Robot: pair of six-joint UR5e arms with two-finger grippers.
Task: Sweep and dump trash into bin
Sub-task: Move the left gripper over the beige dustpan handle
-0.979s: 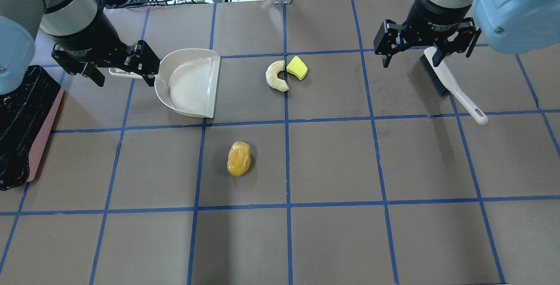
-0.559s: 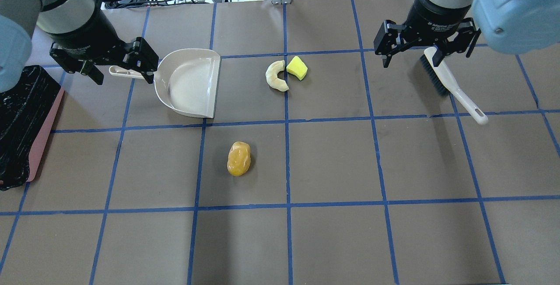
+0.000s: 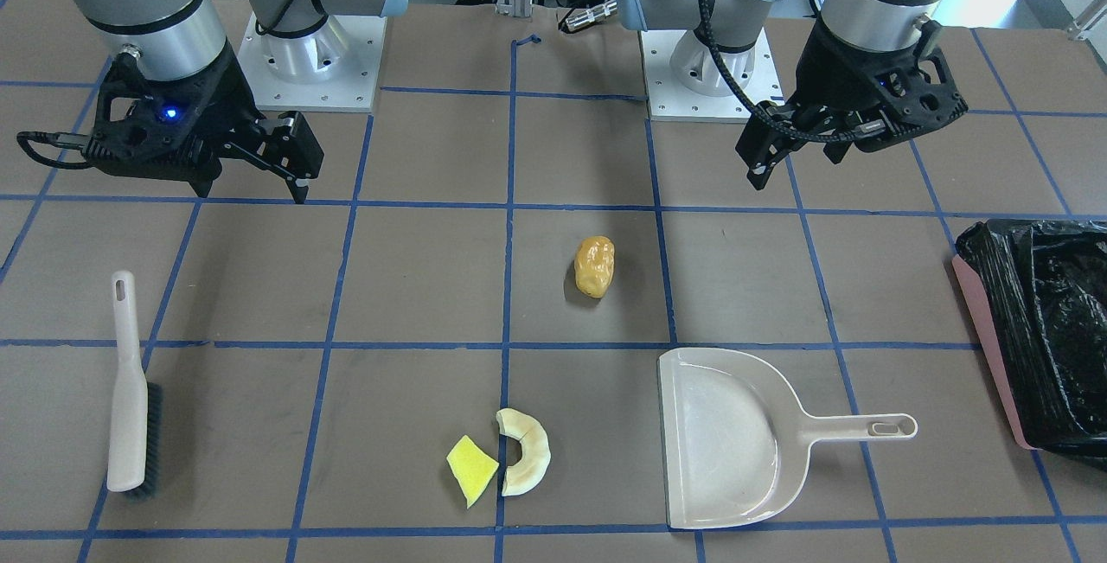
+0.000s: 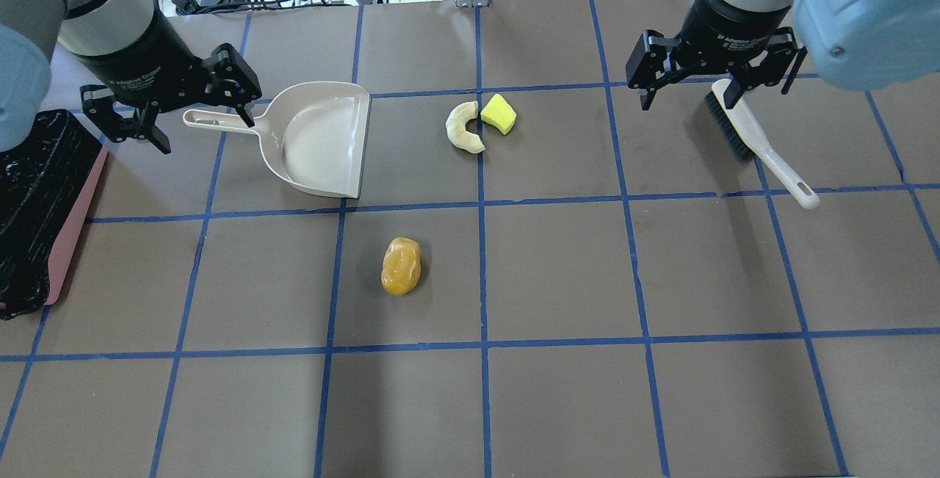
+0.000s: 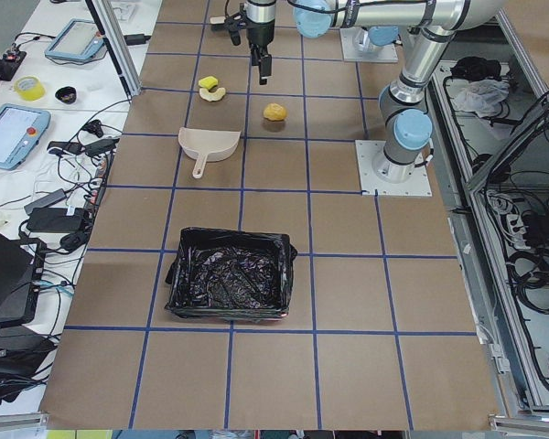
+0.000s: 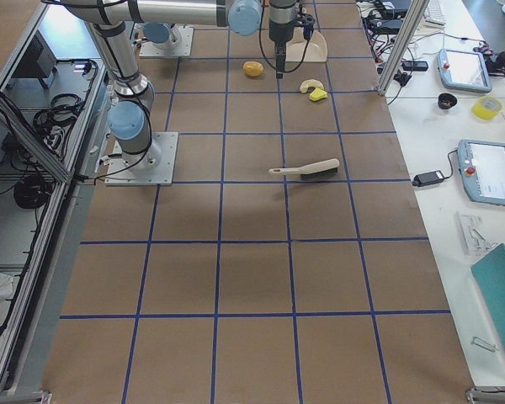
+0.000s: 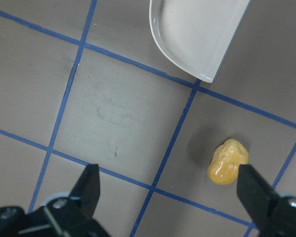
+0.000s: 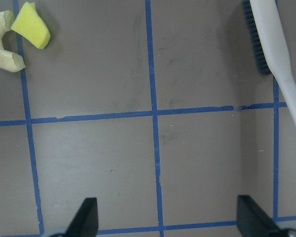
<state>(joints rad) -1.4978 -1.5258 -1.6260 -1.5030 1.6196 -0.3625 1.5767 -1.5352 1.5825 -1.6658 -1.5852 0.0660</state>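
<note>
Bin (image 5: pixel 227 283) interior shows whole only in the exterior left view; the overhead view crops it at frame left. Left tool (image 7: pixel 166 173) and right tool (image 8: pixel 165 201) are fully spread, gripping nothing. Orange lump (image 4: pixel 401 266), crescent (image 4: pixel 463 127) and wedge (image 4: pixel 499 114) lie mid-worktop (image 4: pixel 558 272).

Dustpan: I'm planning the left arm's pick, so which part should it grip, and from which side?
Grip the handle, coming straight down from above. The dustpan lies flat, and the handle is a narrow bar sticking out toward the left gripper, whose open jaws would likely span its width. The pan's walls look too broad and sloped.
</note>
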